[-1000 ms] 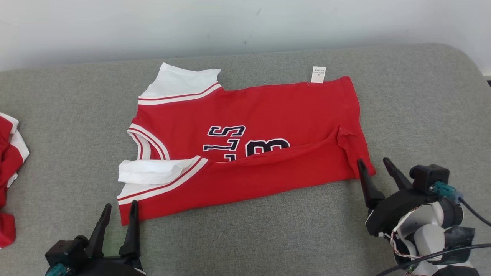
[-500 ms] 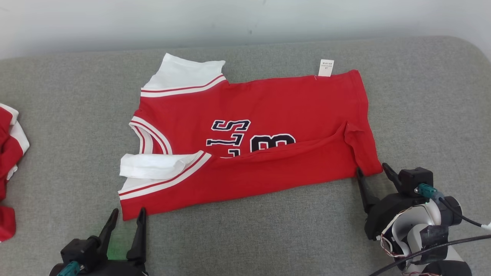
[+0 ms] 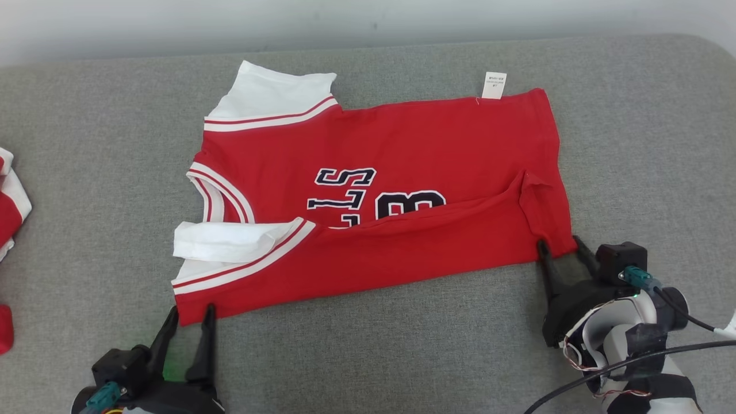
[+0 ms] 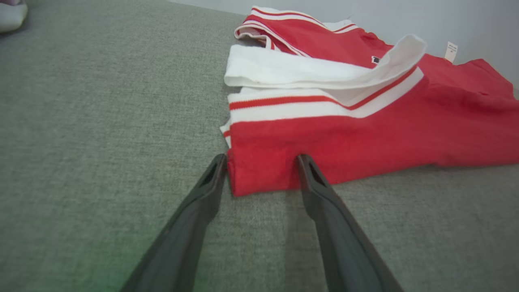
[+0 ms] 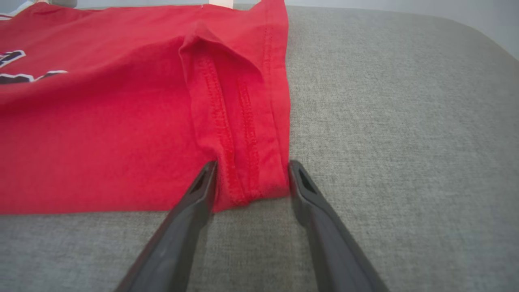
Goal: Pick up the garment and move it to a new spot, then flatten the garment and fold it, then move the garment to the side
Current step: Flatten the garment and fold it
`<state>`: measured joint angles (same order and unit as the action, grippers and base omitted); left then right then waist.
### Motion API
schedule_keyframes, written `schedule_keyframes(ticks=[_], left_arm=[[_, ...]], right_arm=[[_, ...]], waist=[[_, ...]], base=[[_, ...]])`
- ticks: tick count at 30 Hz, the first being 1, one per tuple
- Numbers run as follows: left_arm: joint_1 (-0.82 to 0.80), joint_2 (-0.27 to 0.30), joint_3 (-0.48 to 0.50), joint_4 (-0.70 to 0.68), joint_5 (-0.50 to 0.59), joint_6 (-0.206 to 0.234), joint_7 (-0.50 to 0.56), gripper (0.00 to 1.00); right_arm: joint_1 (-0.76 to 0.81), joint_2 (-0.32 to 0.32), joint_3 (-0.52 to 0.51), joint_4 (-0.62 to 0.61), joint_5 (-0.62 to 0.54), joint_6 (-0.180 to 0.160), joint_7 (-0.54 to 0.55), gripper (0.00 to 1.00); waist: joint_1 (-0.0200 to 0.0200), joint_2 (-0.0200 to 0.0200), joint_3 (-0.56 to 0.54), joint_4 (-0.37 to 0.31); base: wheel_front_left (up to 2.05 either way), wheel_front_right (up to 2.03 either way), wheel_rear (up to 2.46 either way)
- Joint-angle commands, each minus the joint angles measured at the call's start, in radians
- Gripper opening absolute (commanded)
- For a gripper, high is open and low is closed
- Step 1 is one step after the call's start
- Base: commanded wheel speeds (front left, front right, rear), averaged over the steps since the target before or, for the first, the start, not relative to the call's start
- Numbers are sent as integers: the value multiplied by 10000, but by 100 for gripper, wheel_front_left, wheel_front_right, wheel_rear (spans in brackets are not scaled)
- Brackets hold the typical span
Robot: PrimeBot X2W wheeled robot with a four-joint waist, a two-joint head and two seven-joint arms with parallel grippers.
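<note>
Now, jersey (image 3: 402, 138): mid-cushion, lying flat, its near edge folded up over its front.
Cushion (image 3: 368, 356): grey fabric under everything.
Left gripper (image 3: 191, 310): low, pointing forward, fingers spread astride the jersey's near-left corner, unclenched.
Right gripper (image 3: 559, 242): low, tilted inward, fingers spread astride the near-right hem corner.

The garment (image 3: 402, 138) carried black, white-edged lettering turned sideways in the head view: a clear letter S (image 3: 345, 176), below it what looked like an L (image 3: 336, 202), then a third character cut off by folded cloth. Beside them stood a large numeral (image 3: 409, 204), half covered — an 8 or a 3, it could not be told. The small white label (image 3: 494, 85) bore print too small to read.
</note>
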<state>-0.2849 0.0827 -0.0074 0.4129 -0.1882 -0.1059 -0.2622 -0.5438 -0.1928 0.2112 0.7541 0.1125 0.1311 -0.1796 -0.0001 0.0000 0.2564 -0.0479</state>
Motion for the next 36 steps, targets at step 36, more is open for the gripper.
schedule_keyframes(ticks=[36], left_arm=[[3204, -263, 204, -1352, -203, 129, -35, 0]], right_arm=[[4448, -986, 109, -3777, 3391, -12, 1428, 17]], waist=[[1, 0, -1627, 54]], base=[[0, 0, 0]])
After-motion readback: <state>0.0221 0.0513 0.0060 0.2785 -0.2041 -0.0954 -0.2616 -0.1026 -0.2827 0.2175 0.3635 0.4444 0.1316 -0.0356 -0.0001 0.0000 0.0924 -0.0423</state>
